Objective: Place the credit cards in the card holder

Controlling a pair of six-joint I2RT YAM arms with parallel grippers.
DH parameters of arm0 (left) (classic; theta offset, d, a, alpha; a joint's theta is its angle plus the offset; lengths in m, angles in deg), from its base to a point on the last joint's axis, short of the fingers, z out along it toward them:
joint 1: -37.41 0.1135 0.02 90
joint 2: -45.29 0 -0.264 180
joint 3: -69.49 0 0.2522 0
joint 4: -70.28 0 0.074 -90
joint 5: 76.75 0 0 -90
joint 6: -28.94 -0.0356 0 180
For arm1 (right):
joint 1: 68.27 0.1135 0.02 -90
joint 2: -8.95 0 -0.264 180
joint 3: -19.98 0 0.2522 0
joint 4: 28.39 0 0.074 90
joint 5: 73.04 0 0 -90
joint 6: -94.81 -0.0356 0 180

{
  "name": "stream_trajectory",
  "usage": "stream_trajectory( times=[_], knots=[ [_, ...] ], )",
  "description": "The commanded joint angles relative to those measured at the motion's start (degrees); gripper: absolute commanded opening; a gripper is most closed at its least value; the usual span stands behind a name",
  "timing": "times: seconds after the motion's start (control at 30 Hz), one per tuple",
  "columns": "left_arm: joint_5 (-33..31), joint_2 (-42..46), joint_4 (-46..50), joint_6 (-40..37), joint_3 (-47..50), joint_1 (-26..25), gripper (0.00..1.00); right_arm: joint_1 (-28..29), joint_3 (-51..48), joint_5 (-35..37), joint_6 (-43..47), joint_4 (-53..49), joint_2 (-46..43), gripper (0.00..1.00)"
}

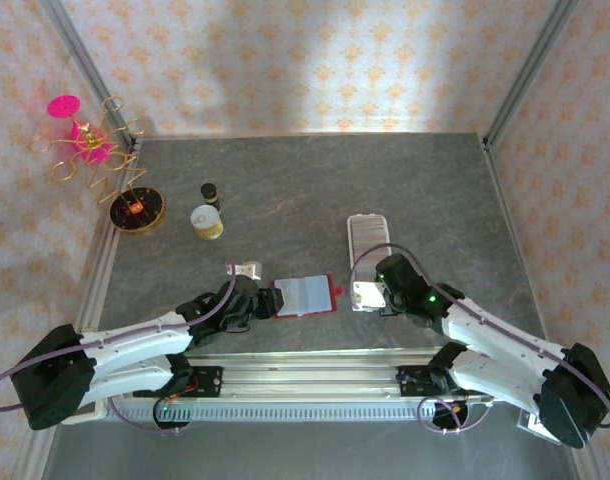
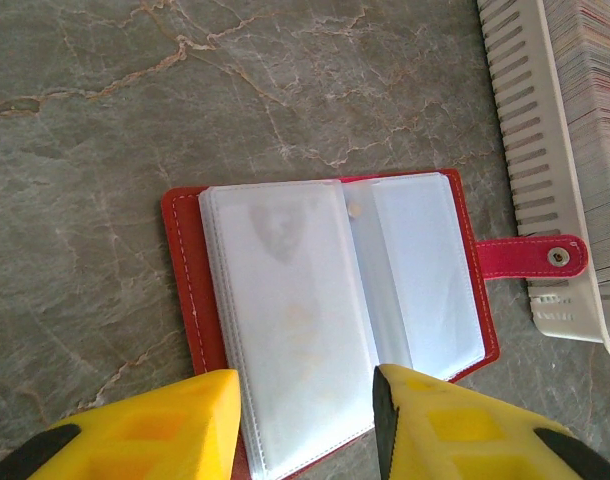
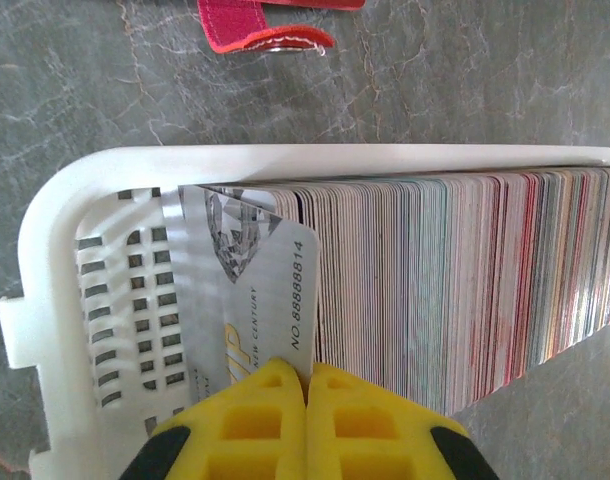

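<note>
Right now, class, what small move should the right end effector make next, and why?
Probably lift the right end effector to draw the front card clear of the white tray: it is shut on that card, which leans off the stack, and the card holder lies open nearby.

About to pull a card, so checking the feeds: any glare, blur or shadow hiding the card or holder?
Right wrist: front card sharp, print readable; right claw shut on it, slightly soft. Left wrist: card holder clear sleeves milky, no hard glare. Top external: table evenly lit, bright patch on back wall.
</note>
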Motion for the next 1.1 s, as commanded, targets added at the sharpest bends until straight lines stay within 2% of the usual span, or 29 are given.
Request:
stream_trajectory(
  times=[0.0,0.2,0.47,0.6,0.77,0.9,0.97,1.07],
  knots=[
    [0.0,0.0,-0.4,0.5,-0.2,0.4,0.41,-0.3,3.6,0.8,-2.1,-2.2,-1.0,0.01],
    [0.7,0.2,0.0,-0.1,-0.6,0.4,0.42,-0.2,7.5,-7.5,-6.8,-10.4,-2.0,0.01],
    [-0.4,-0.5,2.8,-1.6,-2.5,0.4,0.44,0.2,12.5,-11.0,-11.0,-16.4,-3.2,0.0],
    [-1.3,-0.9,4.0,-2.1,-3.1,0.4,0.48,0.2,16.6,-15.9,-18.5,-16.7,-3.2,0.0],
    [-1.5,-1.5,4.8,-2.0,-3.5,0.4,0.52,0.2,19.4,-19.9,-38.1,-5.6,-3.7,0.0],
    [-3.2,-2.5,6.4,-2.0,-4.2,0.2,0.54,0.2,18.7,-19.8,-56.3,5.6,-4.0,0.0],
    [-4.8,-3.3,7.6,-1.9,-4.8,0.1,0.54,0.2,16.7,-17.0,-67.0,10.9,-3.8,0.0],
    [-6.6,-5.3,9.7,-1.7,-6.5,-0.7,0.57,0.2,14.9,-16.8,-80.9,14.4,-1.7,0.0]
  ],
)
